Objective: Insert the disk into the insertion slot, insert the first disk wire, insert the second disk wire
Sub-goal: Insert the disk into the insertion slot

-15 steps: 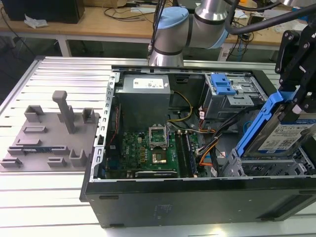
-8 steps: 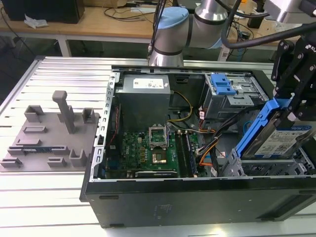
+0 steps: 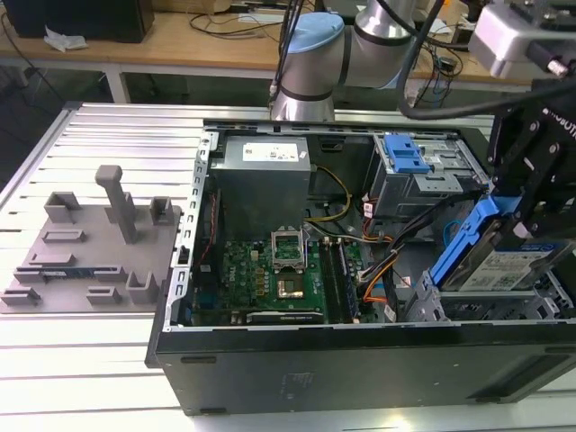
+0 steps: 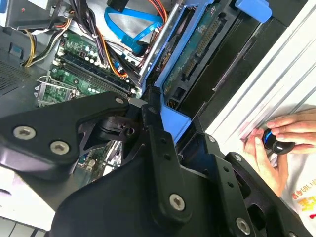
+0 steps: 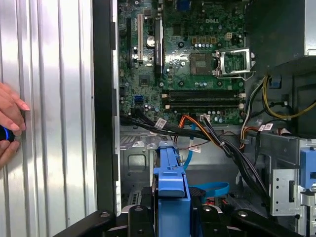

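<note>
Gripper (image 3: 520, 223): black fingers closed on the blue carrier, gripping the disk (image 3: 499, 268).
Disk: tilted, label side up, inside the open computer case (image 3: 360, 360) at its near corner on the exterior view's right; not seated.
Insertion slot (image 3: 477, 308): grey perforated cage in that same case corner, directly under the disk; contact between them cannot be told.
Motherboard (image 5: 197, 54): flat on the case floor.
Hand (image 4: 266, 160): a person's, outside the case on the ribbed table (image 5: 54, 98), fingers around a small blue-and-black object.
Grey fixture (image 3: 90, 243): outside the case, on the exterior view's left.
</note>
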Available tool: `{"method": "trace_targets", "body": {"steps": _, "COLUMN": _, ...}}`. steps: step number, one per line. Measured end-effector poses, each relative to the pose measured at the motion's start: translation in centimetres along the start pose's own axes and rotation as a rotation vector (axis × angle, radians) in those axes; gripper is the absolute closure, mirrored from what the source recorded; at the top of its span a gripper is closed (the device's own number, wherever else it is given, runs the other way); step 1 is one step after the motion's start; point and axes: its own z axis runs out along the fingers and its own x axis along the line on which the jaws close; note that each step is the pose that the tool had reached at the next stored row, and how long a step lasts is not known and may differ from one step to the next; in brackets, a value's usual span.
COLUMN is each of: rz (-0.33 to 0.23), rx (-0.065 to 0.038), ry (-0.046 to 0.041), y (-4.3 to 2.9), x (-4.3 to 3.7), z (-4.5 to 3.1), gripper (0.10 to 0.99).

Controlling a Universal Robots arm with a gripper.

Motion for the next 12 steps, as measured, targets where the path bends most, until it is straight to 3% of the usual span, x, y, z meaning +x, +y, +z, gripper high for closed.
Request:
{"method": "trace_targets", "body": {"steps": 3, "rz": 0.0, "rx": 0.0, "ry": 0.0, "y": 0.01, "x": 0.12, "z": 0.65, "gripper": 0.718}}
{"method": "trace_targets", "body": {"steps": 6, "rz": 0.0, "rx": 0.0, "ry": 0.0002, "y": 0.03, "x": 0.26, "z": 1.76, "gripper": 0.718}}
{"method": "trace_targets", "body": {"steps": 9, "rz": 0.0, "rx": 0.0, "ry": 0.0002, "y": 0.03, "x": 0.27, "z": 1.77, "gripper": 0.651}}
{"method": "trace_targets", "body": {"steps": 10, "rz": 0.0, "rx": 0.0, "ry": 0.0002, "y": 0.03, "x": 0.27, "z": 1.77, "gripper": 0.584}}
{"method": "trace_targets", "body": {"steps": 12, "rz": 0.0, "rx": 0.0, "ry": 0.0001, "y": 0.03, "x": 0.26, "z": 1.78, "gripper": 0.584}}
